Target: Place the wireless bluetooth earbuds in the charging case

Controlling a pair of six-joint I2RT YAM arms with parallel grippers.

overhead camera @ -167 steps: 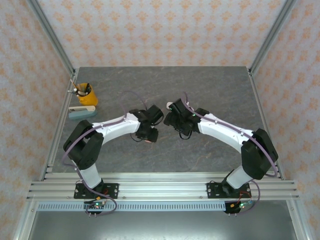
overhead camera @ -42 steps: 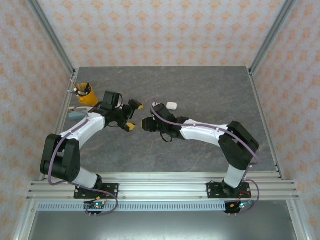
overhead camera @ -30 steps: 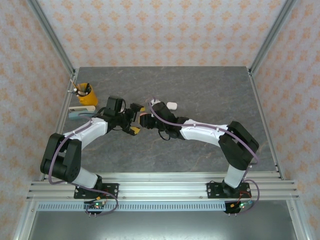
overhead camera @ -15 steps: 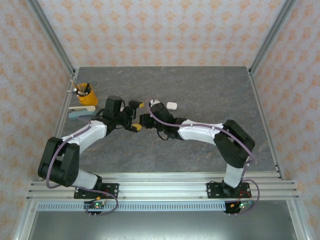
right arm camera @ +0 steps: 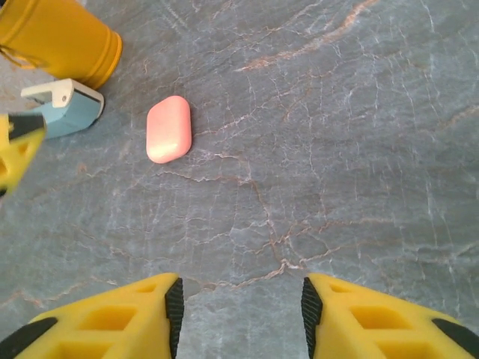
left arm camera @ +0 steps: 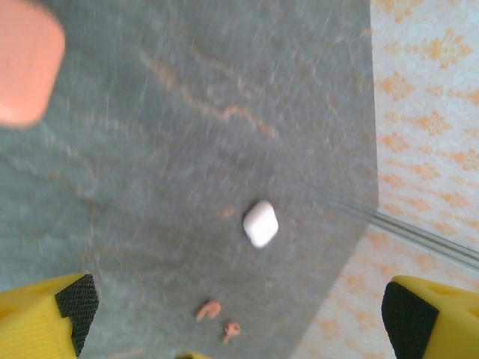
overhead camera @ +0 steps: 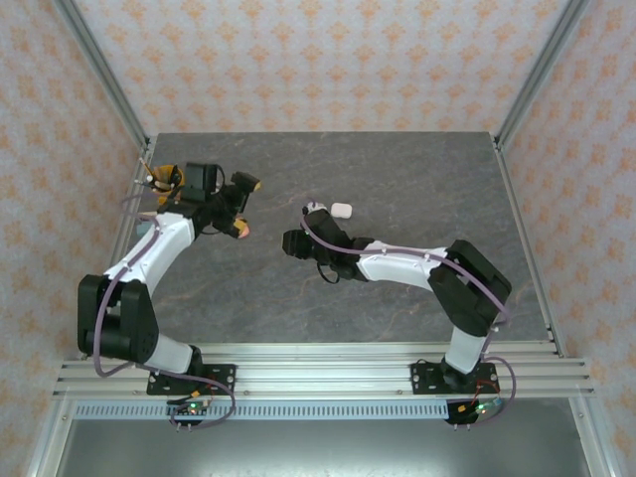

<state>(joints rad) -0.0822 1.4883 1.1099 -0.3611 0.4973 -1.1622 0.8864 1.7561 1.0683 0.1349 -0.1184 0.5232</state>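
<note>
R gripper [right arm camera: 239, 295] is nearest, low over the table [right arm camera: 337, 149]. Its fingers are held partly apart & nothing is held btwn them.

A bit farther, the L gripper [overhead camera: 245, 207] is now pulled back to the left side. Half a sec ago it was very close to the R one in the middle. Its fingers are spread wide & nothing is held there either.

A pink case [right arm camera: 168, 129] is left lying flat on the table, near the L fingers. Its lid looks shut.

Past it, a stapler [right arm camera: 63, 105] & a yellow cup [right arm camera: 60, 37] are parked.

Farther out, 2 pink earbuds [left arm camera: 208, 309] are seen loose on the table. They are near a white case [left arm camera: 260, 223], not touching it.

So no earbud is put in yet. It is judged that a case must be opened first.
</note>
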